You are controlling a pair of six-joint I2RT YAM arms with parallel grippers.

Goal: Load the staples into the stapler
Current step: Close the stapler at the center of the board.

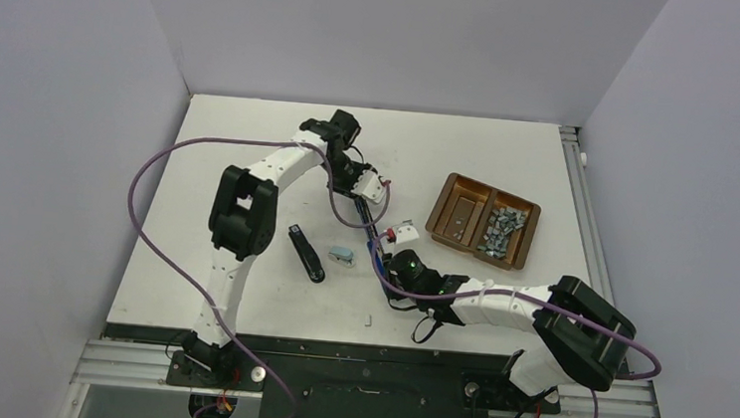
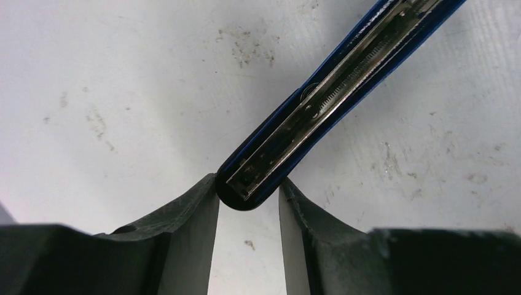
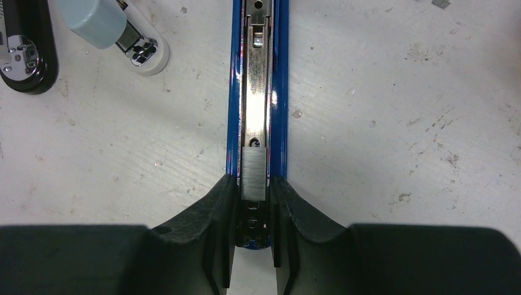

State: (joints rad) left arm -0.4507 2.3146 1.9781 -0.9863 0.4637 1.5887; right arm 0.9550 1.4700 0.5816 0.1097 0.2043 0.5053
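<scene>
Three staplers, middle of desk [image 1: 250,160]: blue stapler [image 3: 258,92], black stapler [image 1: 307,253], pale stapler [image 1: 342,257]. One staple strip [image 3: 254,173] sits inside the blue. Left gripper [image 2: 249,198] and right gripper [image 3: 254,192] pinch its ends.

- The blue stapler [image 3: 257,92] runs off the right wrist view's top edge.
- A black stapler [image 3: 21,55] is cut by that view's left edge.
- From above, the staples [image 1: 500,229] blur into one grey heap.

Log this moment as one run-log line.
right end effector: shut on blue stapler | left end effector: flanking its other end, grip unclear | staple strip: lying in open magazine
</scene>
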